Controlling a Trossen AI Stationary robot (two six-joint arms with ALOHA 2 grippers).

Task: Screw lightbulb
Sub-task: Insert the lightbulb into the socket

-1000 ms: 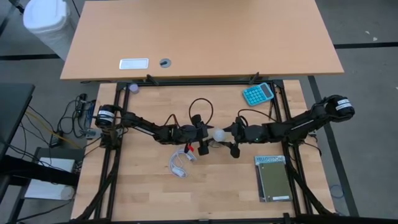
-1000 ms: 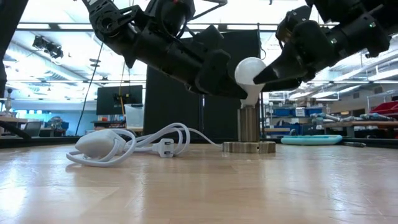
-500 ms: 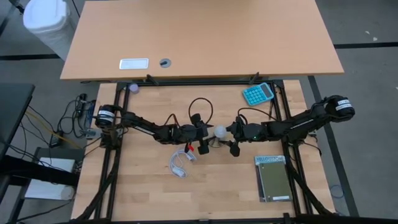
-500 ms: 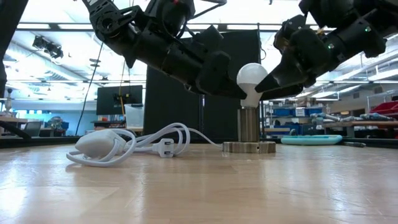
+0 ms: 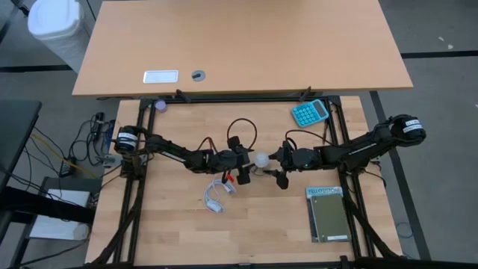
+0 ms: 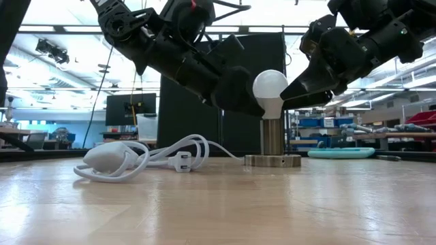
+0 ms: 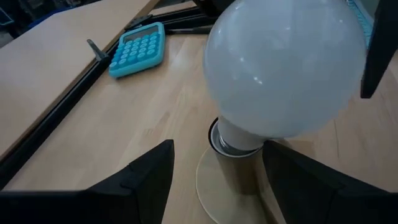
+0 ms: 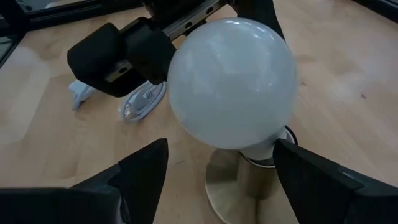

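Lightbulb (image 6: 270, 87) perched on top of the brass-coloured socket post (image 6: 272, 136), leaning a little off the upright, its grey neck at the post's mouth. Socket base disc (image 6: 272, 160) flat on the wooden desk (image 5: 172, 224), about mid-desk in the high view.

Left hand (image 5: 246, 164) reaching in from the left side, pressed up against the bulb's flank and lower half in the low view. Part open, not clenched on the bulb. Right hand (image 5: 276, 166) coming in from the opposite side, its tip against the bulb's neck just above the post. Again part open: not grasping, merely alongside. Both arms stretched low over the desk, meeting at the bulb.

Coiled white cable (image 5: 216, 196) with its plug lying on the desk just in front of the left hand, apart from the socket. Teal calculator (image 5: 309, 112) near the far edge, on the right arm's side. Dark green booklet (image 5: 327, 214) flat near the front right corner, well apart from the bulb
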